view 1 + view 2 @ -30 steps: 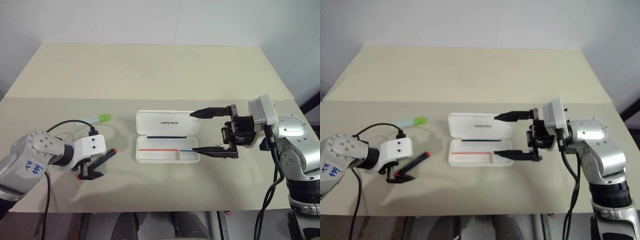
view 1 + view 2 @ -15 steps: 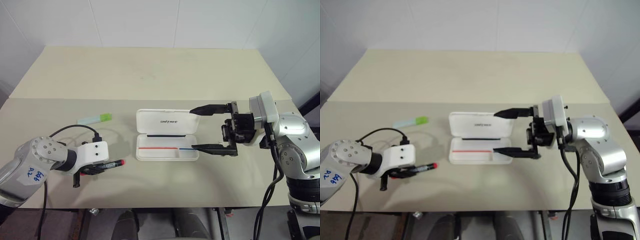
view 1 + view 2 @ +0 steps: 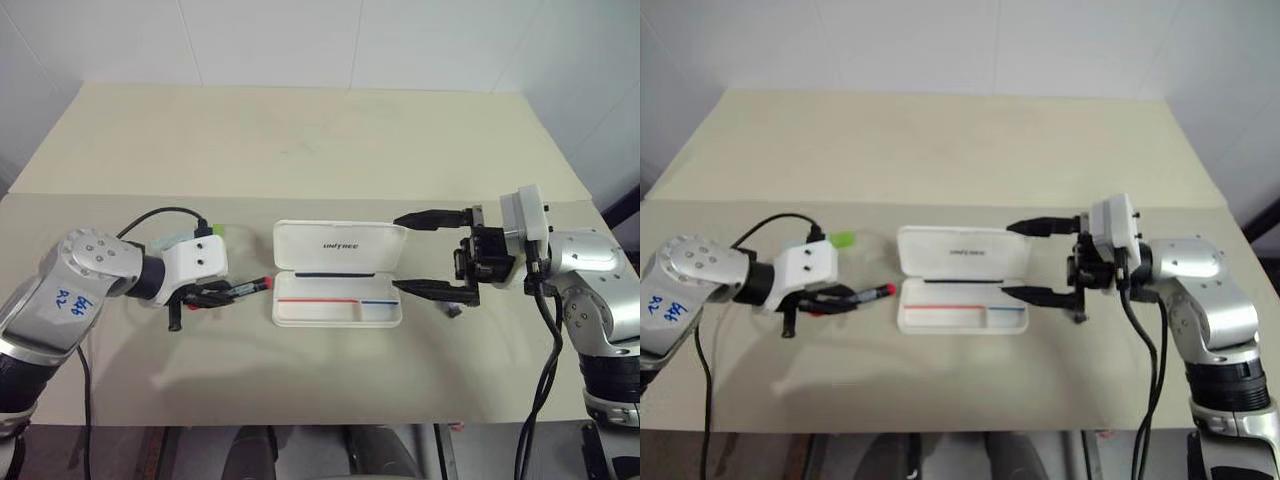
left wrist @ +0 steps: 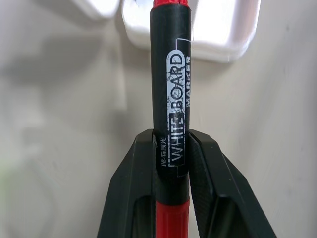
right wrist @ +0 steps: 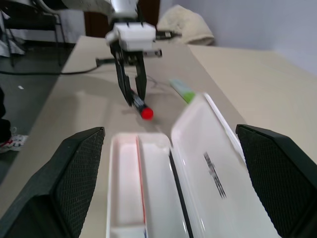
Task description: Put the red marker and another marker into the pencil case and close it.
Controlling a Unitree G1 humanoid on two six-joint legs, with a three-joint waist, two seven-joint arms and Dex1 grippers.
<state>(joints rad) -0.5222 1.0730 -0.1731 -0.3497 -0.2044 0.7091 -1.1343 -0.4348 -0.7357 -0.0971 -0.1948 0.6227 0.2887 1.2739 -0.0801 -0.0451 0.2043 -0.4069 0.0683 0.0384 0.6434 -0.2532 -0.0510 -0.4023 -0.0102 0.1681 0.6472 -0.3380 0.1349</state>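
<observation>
Step in hand: carrying the red marker (image 3: 243, 289) to the pencil case (image 3: 338, 286). Left end effector (image 3: 205, 296) clamped on the marker, held just left of the open case lying mid-surface (image 3: 300, 150). Right end effector (image 3: 428, 252) spread wide at the case's right end. Another marker (image 3: 843, 240) lies behind the left arm. Next move likely calls for lowering the marker into the tray, then release.

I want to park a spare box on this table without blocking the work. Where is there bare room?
The whole far half of the table beyond the open pencil case is bare, as is the near strip in front of it. Crowded: either side of the case, with the left end effector holding the red marker, the green marker, and the right end effector.
</observation>
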